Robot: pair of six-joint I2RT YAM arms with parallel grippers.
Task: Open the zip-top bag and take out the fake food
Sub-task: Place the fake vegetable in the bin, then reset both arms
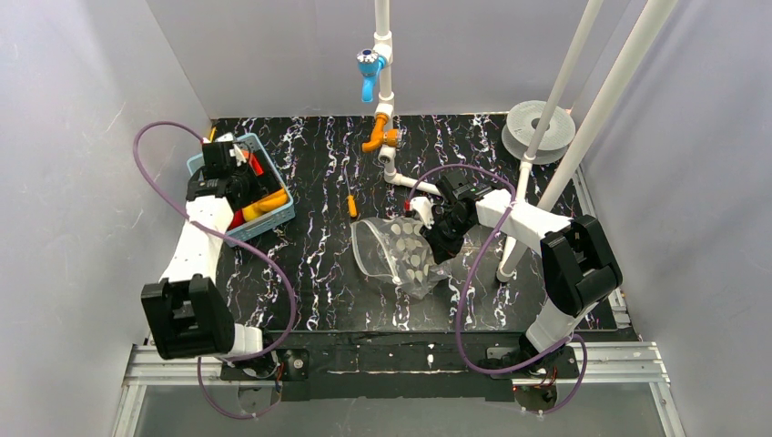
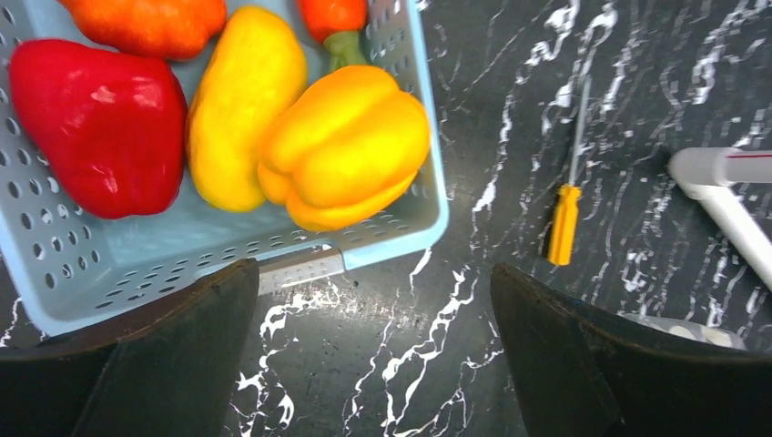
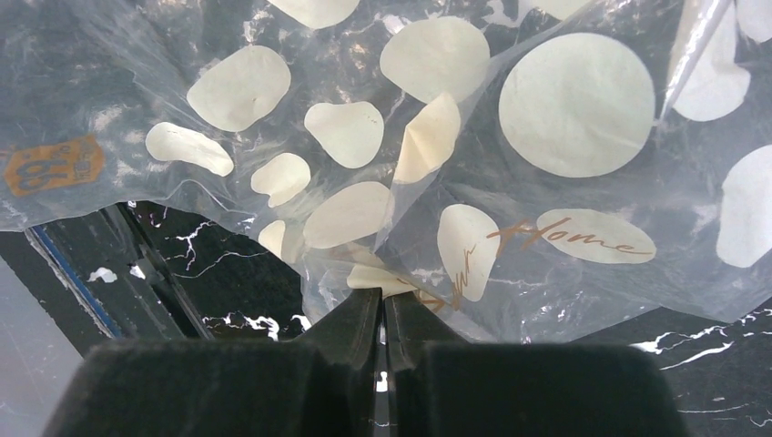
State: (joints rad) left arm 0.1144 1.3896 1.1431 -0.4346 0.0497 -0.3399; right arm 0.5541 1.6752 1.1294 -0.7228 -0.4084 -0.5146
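The zip-top bag, clear with white dots, lies crumpled mid-table, its left end gaping. My right gripper is shut on a fold of the bag's film, which is pinched between the fingertips of that gripper. The fake food lies in the light blue basket at the left: a red pepper, a yellow oblong piece, a yellow-orange pepper and a red chili pepper. My left gripper hangs open and empty just over the basket's near rim.
An orange-handled screwdriver lies on the black marbled table between basket and bag. White pipes with a blue valve and an orange fitting stand at the back. A grey spool and slanted white poles are at the right.
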